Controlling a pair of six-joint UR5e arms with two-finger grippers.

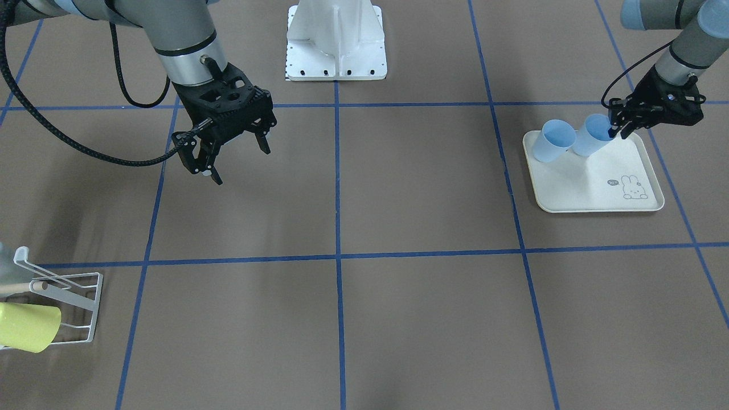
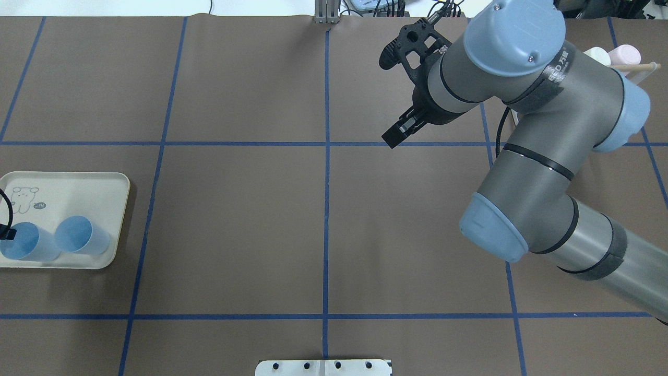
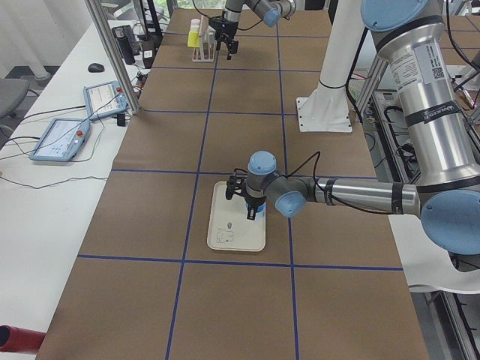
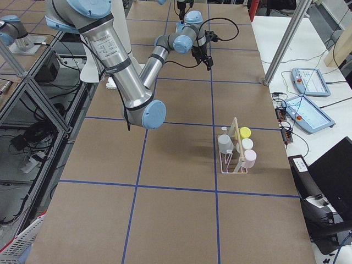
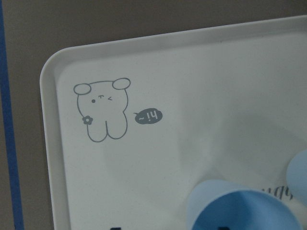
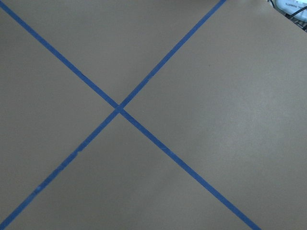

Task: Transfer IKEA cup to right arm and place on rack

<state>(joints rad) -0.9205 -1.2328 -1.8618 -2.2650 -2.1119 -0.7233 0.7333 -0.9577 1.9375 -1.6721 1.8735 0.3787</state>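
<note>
Two light blue cups stand on the cream rabbit-print tray (image 1: 598,188). My left gripper (image 1: 619,126) is at the rim of the cup nearer it (image 1: 589,139). It looks open, with one finger inside the rim and one outside. The cup's rim shows at the bottom of the left wrist view (image 5: 240,206). The second blue cup (image 1: 553,142) stands beside it. My right gripper (image 1: 240,165) is open and empty, hanging above the bare table. The white wire rack (image 1: 68,302) stands at the table's far end on the right arm's side and holds a yellow cup (image 1: 25,333).
In the exterior right view the rack (image 4: 234,159) holds grey, yellow, white and pink cups. The robot's white base (image 1: 336,51) stands at the middle of the robot's side of the table. Blue tape lines divide the brown table into squares. The right arm's elbow (image 2: 522,219) looms over its half.
</note>
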